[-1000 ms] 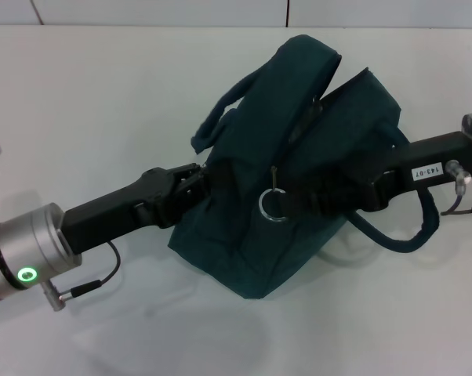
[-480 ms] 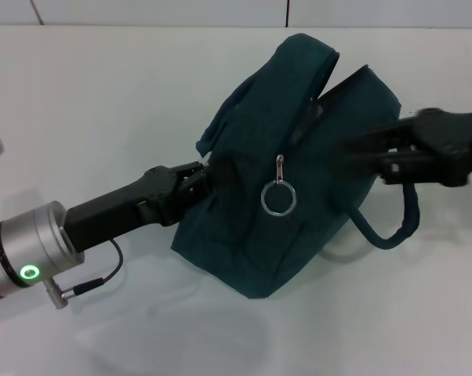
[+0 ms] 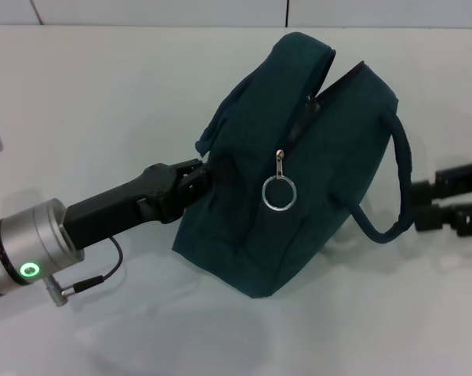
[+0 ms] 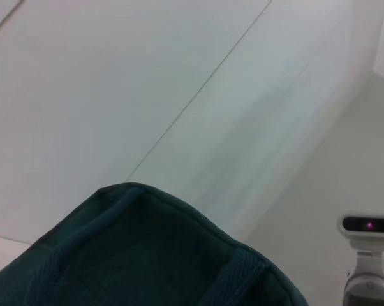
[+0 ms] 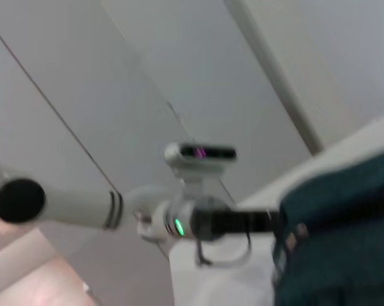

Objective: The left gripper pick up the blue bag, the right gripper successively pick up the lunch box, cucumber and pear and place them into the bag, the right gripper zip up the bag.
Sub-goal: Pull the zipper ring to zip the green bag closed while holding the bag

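Note:
The blue bag [image 3: 299, 196] stands tilted on the white table, its metal ring zipper pull [image 3: 279, 193] hanging free on the front. A gap still shows along the zip near the bag's top [image 3: 330, 86]. My left gripper [image 3: 198, 177] is shut on the bag's left side by a handle. My right gripper [image 3: 421, 205] is off to the right, clear of the bag, open, with one loop handle [image 3: 401, 184] just in front of its fingertips. The bag's fabric [image 4: 147, 255] fills the near part of the left wrist view. Lunch box, cucumber and pear are out of view.
The white table [image 3: 103, 94] stretches around the bag, with a wall seam behind it. In the right wrist view I see the left arm [image 5: 211, 224], its wrist camera [image 5: 198, 153] and the bag's edge [image 5: 345, 217].
My right gripper has pulled away from the ring pull and the bag front, out to the right edge. The ring pull now hangs free. The left gripper has kept its hold.

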Available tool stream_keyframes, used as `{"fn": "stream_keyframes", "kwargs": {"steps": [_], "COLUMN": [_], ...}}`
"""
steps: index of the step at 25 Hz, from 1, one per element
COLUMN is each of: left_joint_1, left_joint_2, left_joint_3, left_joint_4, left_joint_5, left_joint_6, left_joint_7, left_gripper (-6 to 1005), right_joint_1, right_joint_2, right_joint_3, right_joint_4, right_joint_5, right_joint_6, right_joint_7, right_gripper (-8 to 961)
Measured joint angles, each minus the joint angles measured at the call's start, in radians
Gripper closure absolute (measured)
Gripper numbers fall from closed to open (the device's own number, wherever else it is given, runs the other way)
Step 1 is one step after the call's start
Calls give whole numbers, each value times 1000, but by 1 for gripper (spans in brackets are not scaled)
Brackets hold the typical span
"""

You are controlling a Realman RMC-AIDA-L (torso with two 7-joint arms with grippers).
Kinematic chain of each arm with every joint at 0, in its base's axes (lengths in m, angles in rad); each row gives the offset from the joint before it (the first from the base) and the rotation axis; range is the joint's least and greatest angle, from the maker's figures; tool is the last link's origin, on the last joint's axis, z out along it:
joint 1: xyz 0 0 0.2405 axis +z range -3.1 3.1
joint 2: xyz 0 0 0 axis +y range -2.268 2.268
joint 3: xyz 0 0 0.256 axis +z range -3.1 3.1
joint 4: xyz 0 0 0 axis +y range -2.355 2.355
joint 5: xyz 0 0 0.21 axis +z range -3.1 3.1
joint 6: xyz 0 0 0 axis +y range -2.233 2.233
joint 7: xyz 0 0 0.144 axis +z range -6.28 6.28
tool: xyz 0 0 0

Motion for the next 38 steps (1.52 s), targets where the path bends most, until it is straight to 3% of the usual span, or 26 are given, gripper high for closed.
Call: {"fn": "stream_keyframes", "kwargs": {"steps": [5,12,24,30,38], "left_joint_1": [-8,-7,-3,-9,-10], "left_joint_2": [1,0,-1,-1,-1], "left_joint_3": [0,0,0,0,1], "left_joint_4": [0,0,-8,-15,-15], "left_joint_5": [-3,-10,-11,-11,-11], "left_joint_6": [0,1,0,0,0], "left_joint_7": [0,0,5,7,8], "left_gripper": [952,952,951,951,952], "right_joint_1": [0,25,46,63,97], "right_joint_2": [15,63,77,99,100], "right_joint_3": [1,-6,-4,-20,-51], "right_joint_4": [11,-6,-19,42,125], "right_joint_5": [-73,-51,-80,-134,-145], "right_joint_6": [48,35,-35,47,148], "right_joint_7": [-25,-41,-37,-60,-101], "right_gripper": [535,535,535,535,535]}}
